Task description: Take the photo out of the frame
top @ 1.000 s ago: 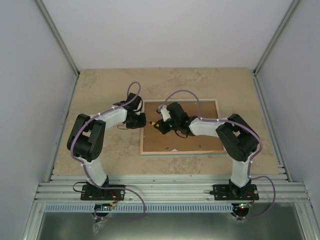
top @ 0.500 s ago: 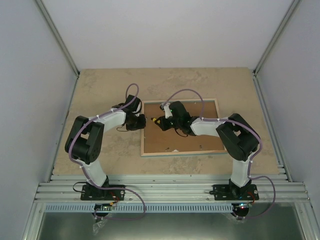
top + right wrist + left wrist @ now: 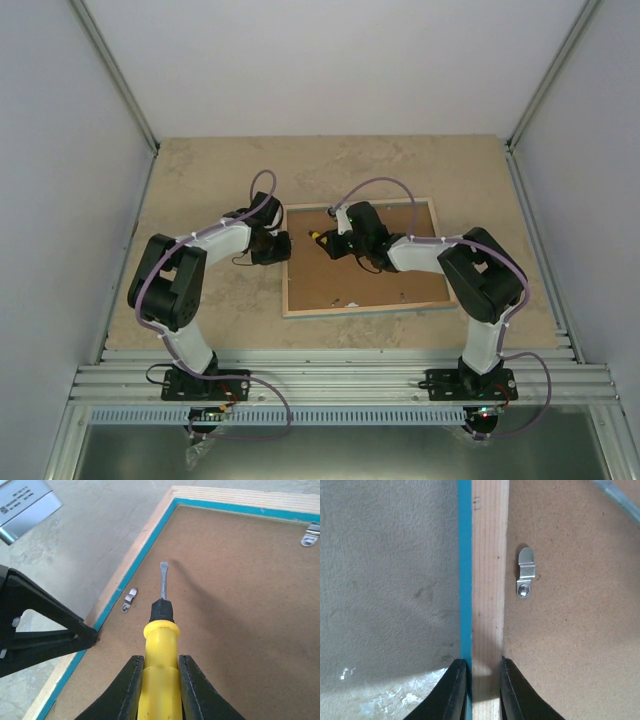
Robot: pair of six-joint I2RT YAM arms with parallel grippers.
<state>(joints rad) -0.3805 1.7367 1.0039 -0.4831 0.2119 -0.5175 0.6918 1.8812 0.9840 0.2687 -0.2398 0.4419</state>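
Note:
The frame (image 3: 360,308) lies face down, its light wood back and turquoise edge up, with the brown backing board (image 3: 400,285) filling it. The photo is hidden under that board. My left gripper (image 3: 481,680) is shut on the frame's left rail (image 3: 489,580), one finger on each side. A metal clip (image 3: 526,573) sits on the board just past it. My right gripper (image 3: 159,680) is shut on a yellow-handled screwdriver (image 3: 160,650). Its flat blade hovers over the board beside that clip (image 3: 129,599). From above, the two grippers (image 3: 284,246) (image 3: 335,245) are close together at the frame's left end.
Another clip (image 3: 311,534) sits at the board's far edge. The left gripper's black fingers (image 3: 50,635) lie just left of the screwdriver in the right wrist view. White walls and metal rails enclose the beige table (image 3: 200,180).
My right gripper has carried the screwdriver a little toward the frame's far edge. The left gripper keeps its hold on the left rail.

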